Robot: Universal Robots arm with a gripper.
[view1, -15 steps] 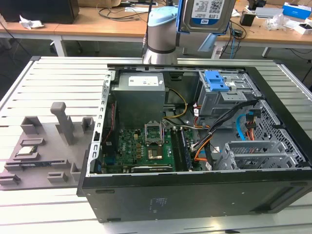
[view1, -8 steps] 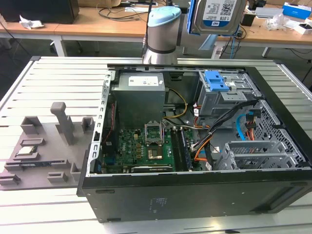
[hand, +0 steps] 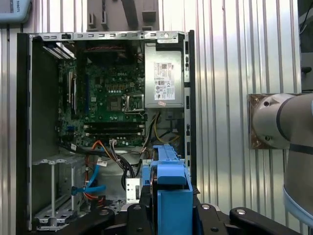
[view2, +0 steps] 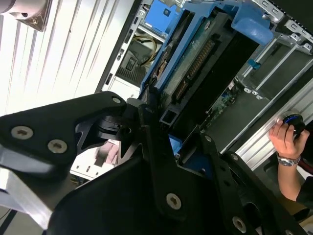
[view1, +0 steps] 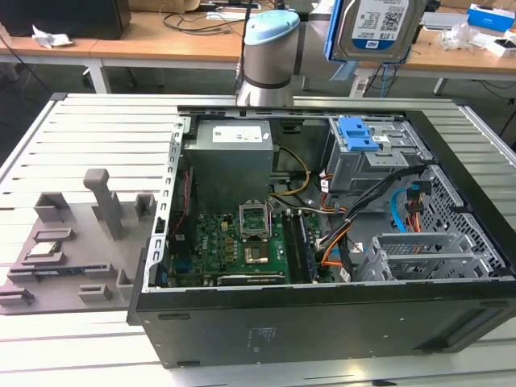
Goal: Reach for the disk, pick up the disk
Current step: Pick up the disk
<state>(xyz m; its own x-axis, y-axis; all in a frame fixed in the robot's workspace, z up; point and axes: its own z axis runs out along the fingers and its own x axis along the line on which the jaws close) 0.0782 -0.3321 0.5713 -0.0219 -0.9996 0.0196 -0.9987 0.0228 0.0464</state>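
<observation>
The disk (view1: 375,28), a silver hard drive with a white-and-blue label and a blue side rail, hangs in the air above the open computer case (view1: 322,322), over its back right corner in the exterior view. In both wrist views my gripper (view2: 168,125) (hand: 171,196) is shut on the disk. Its black fingers (view2: 146,122) clamp the disk's blue rail (hand: 172,188) from both sides. The second wrist view shows the disk's edge and connector side (view2: 195,63) running away from the jaws.
The open case holds a motherboard (view1: 234,242), a grey power supply (view1: 230,157), a drive cage with a blue latch (view1: 360,135) and orange and blue cables (view1: 395,214). A grey fixture plate (view1: 72,242) lies at the exterior view's left. A person's hand (view2: 286,139) rests beside the case. The arm's base (view1: 270,56) stands behind it.
</observation>
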